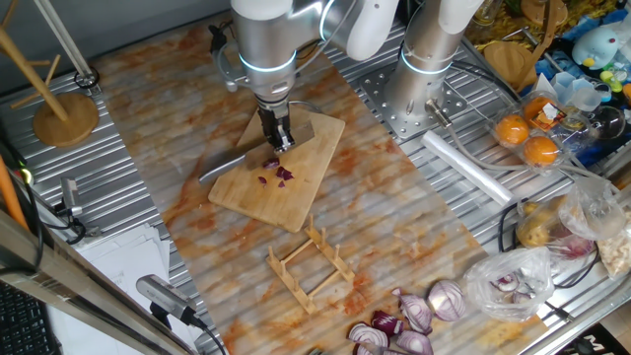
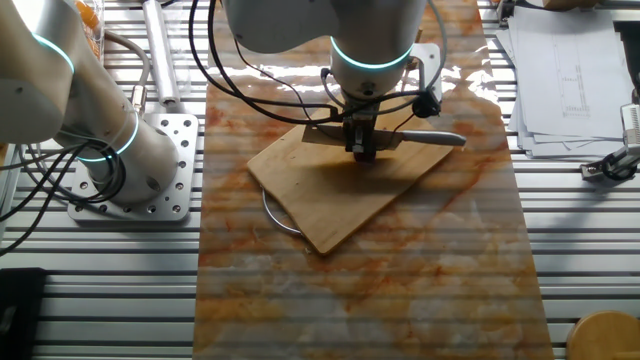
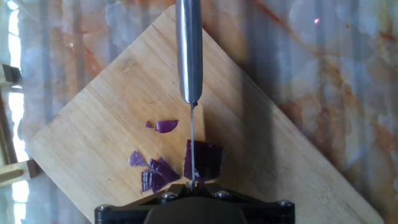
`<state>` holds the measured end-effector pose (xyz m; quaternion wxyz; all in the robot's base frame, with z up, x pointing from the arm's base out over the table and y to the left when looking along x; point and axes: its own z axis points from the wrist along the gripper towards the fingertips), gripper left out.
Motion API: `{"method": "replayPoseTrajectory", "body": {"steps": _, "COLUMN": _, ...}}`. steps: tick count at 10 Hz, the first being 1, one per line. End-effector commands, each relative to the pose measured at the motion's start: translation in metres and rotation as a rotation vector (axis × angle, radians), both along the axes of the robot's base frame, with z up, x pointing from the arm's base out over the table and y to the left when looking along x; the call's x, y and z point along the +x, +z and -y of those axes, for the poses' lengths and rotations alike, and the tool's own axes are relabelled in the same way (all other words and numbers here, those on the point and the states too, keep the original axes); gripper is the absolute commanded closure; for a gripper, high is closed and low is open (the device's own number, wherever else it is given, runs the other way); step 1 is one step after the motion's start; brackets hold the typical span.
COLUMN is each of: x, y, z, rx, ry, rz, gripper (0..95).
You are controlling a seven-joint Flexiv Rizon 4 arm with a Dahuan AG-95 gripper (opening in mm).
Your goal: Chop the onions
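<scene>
Hand view — gripper (image 1: 277,138) clamped on knife (image 3: 189,56), blade edge-down over onions (image 3: 168,165), cutting board (image 3: 93,124)

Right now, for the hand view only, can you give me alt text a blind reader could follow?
Seen from above along the gripper, a knife stands edge-down, its thin blade resting on the largest of the onions, dark purple pieces on a wooden cutting board. Smaller pieces lie to the left of the blade. The board sits on an orange-marbled mat.
</scene>
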<state>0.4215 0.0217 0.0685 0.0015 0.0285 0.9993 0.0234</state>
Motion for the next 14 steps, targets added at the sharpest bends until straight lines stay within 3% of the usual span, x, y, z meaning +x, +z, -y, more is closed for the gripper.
{"method": "replayPoseTrajectory", "body": {"steps": 1, "x": 0.001, "y": -0.005, "z": 0.0, "rx": 0.007, "ry": -0.003, "rz": -0.003, "gripper": 95.0}}
{"method": "replayPoseTrajectory", "body": {"steps": 14, "x": 0.002, "y": -0.015, "z": -0.001, "rx": 0.002, "ry": 0.001, "rz": -0.001, "gripper": 95.0}}
